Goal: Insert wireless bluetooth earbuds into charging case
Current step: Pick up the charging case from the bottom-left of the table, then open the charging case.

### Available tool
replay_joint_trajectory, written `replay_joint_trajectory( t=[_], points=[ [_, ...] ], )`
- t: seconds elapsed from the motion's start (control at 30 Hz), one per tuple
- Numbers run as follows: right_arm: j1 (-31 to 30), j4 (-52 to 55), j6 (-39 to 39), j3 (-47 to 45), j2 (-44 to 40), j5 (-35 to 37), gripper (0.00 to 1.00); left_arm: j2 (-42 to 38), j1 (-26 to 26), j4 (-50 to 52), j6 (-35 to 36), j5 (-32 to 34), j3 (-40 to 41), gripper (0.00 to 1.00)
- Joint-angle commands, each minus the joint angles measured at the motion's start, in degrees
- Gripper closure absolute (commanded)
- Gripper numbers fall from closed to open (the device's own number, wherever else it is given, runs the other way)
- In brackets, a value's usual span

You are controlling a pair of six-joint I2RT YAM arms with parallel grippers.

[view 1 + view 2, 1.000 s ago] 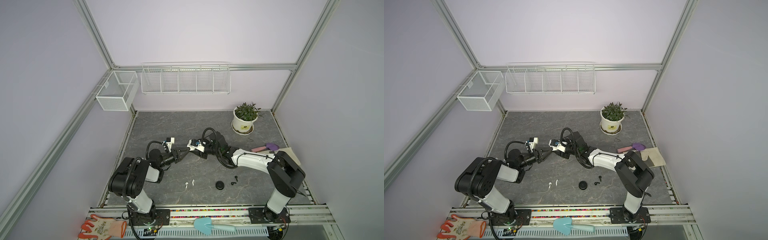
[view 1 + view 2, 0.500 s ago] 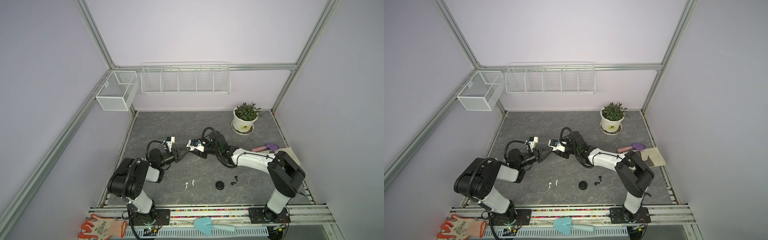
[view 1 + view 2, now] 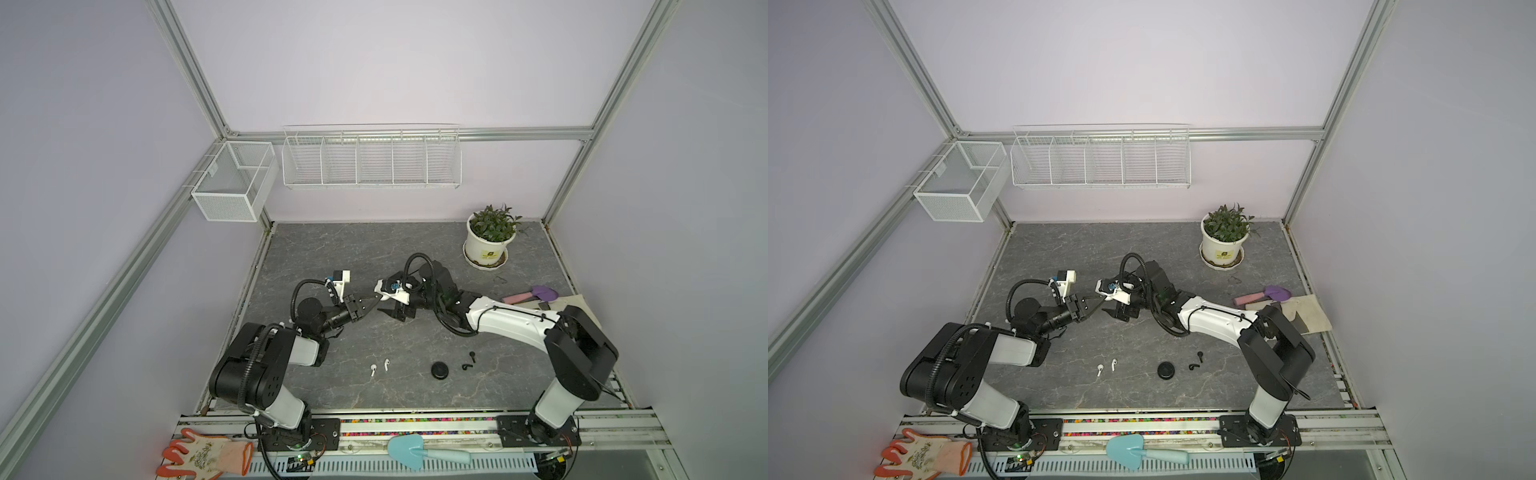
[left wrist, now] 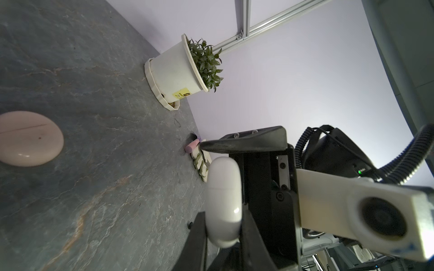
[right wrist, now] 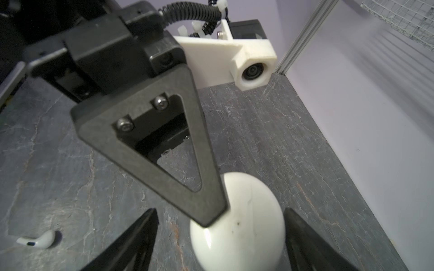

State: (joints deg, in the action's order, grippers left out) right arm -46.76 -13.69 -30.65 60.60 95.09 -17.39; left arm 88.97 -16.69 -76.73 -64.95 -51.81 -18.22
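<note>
Two grippers, one white case [image 4: 224, 187]: my left gripper [image 3: 370, 303] pinches it, my right gripper [image 5: 219, 211] stands spread either side; white earbuds [image 3: 373, 369] lie on the table [image 3: 332, 257], off to the side of both (black pair [image 3: 471, 355] too).

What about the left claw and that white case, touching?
Touching. The left wrist view shows the white case clamped between the fingers of the left gripper, no gap either side.

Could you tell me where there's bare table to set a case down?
Free: the back strip behind the left gripper and right gripper, left of the potted plant. Crowded: front middle, by the white earbuds, black case and black earbuds.
</note>
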Motion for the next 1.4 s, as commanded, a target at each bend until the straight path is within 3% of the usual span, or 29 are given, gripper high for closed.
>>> replay_joint_trajectory(
  t=[0.0,0.1,0.2,0.43,0.93,1.37],
  points=[
    [0.09,7.4,-0.21,-1.78,-8.22,-1.48,0.12,-3.0,-2.68,3.69,11.74,3.67,-0.85,1.0],
    [0.59,13.78,0.68,-3.25,-14.27,-2.12,0.13,-4.74,-4.2,5.06,20.98,7.94,0.86,1.0],
    [1.3,18.82,-1.54,-3.18,-16.69,-0.89,0.13,-3.96,-5.2,-1.01,27.6,10.72,3.16,1.0],
    [2.02,20.89,-7.87,1.47,-14.24,1.11,0.18,-0.4,-6.03,-4.42,32.78,7.55,1.54,1.0],
    [1.99,16.11,-11.67,7.83,-5.13,6.14,0.28,-1.16,-6.17,-4.4,32.34,6.89,1.76,1.0],
    [2.39,15.06,-12.07,8.48,-4.67,11.18,0.29,-1.79,-6.2,-4.46,30.8,6.97,1.73,1.0]
  ],
)
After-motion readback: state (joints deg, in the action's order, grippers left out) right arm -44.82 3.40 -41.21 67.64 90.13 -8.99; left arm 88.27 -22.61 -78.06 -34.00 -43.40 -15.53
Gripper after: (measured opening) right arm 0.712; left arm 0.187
